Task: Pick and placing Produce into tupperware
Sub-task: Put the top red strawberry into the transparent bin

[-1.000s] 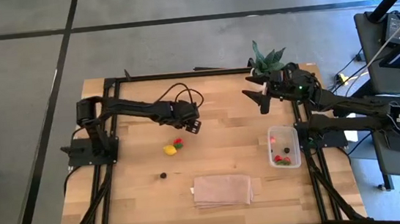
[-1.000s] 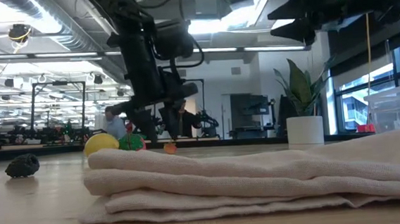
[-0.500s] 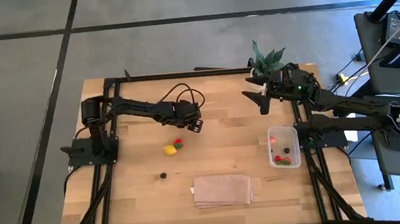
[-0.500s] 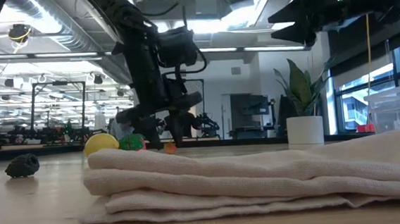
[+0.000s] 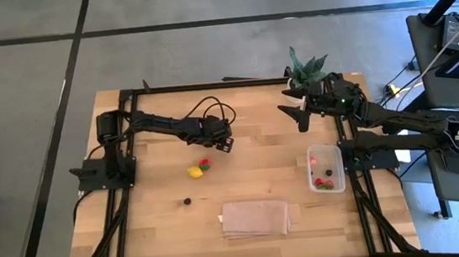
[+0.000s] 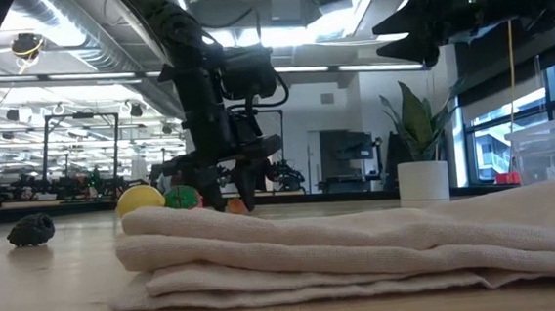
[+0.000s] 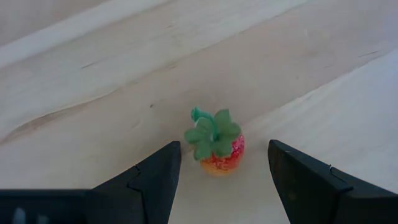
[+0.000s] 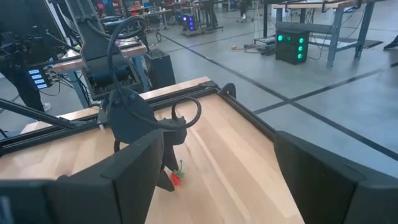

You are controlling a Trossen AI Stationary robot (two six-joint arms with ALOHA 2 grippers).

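Small red strawberry-like piece [image 7: 219, 149] with a green leafy top, standing on the bare wood, right between the two spread fingers [image 7: 152, 180] of the left hand [image 5: 224, 143], touched by neither. Same piece seen from the right wrist as a red speck [image 8: 176, 177] under that hand. Left hand lowered close to the table [image 5: 257, 155], toward its far middle, fingers apart and pinching nothing.

Just nearside of the left hand: a yellow piece [image 5: 194, 172] with a red-and-green piece [image 5: 205, 164] touching or almost touching it. Farther toward the front edge from that hand, a single dark berry [image 5: 188, 202], alone on the wood; in the low view, a dark lump [image 6: 31, 230] at the far left.

Well to the right of the left hand, near the table's right edge: the clear tupperware [image 5: 325, 168], with several red pieces [image 5: 325, 184] and a dark berry [image 5: 328, 170] inside.

Between berry and tupperware, near the front edge: a folded tan cloth [image 5: 256, 217], filling the low view's foreground.

Right hand [image 5: 298, 111] raised above the table's far right part, fingers spread wide, empty, beside a spiky green plant [image 5: 308, 68] in a white pot [image 6: 423, 181] at the far right corner.
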